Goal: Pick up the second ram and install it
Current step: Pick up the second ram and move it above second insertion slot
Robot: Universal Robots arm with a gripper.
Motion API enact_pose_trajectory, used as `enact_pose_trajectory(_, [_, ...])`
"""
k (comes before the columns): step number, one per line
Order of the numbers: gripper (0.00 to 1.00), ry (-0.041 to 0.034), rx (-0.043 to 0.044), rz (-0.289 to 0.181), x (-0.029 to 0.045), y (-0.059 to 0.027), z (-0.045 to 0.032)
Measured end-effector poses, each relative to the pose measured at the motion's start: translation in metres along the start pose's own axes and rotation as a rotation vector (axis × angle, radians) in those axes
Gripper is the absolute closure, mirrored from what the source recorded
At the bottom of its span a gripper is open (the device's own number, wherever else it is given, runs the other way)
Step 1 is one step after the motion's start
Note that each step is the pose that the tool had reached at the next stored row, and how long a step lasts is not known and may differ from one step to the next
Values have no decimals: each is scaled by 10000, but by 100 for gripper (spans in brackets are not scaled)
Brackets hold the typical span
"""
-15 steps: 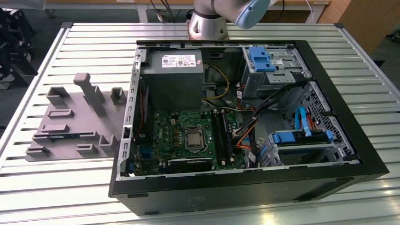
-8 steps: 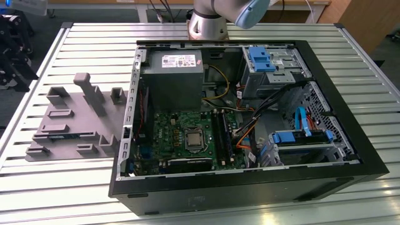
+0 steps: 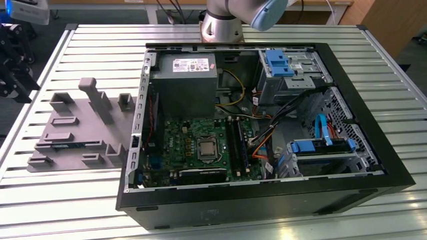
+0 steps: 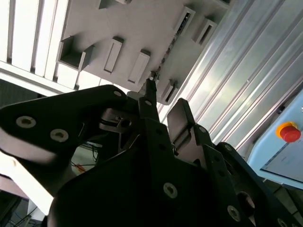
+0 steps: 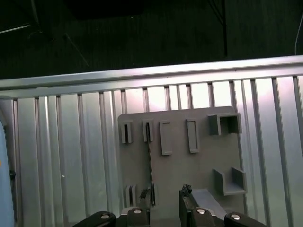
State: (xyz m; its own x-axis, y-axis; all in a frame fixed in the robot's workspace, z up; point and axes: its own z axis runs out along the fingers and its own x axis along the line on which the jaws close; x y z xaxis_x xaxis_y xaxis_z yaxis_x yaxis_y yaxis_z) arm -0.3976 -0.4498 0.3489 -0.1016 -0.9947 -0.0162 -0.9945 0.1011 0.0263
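Above the grey fixture plate (image 5: 203, 156) on the slatted table (image 5: 71, 156), gripper (image 5: 164, 196) hangs with fingers apart, gripping nothing. Second ram (image 5: 150, 163) stands on edge in its slots, bare plate along both faces, one end near a fingertip (image 5: 185, 193). Computer case (image 3: 267, 200) right beside the plate.

Thin RAM (image 5: 150, 165) edge-up in grey fixture (image 5: 203, 165)

Slatted aluminium table (image 3: 60, 200); dark floor (image 5: 118, 38) beyond; wooden panel (image 3: 400, 20), exterior view's right.
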Motion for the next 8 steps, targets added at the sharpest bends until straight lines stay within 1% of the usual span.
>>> enact_pose_trajectory(3, [63, 0, 2, 0, 3, 14, 40])
enact_pose_trajectory(8, [62, 1, 2, 0, 3, 15, 40])
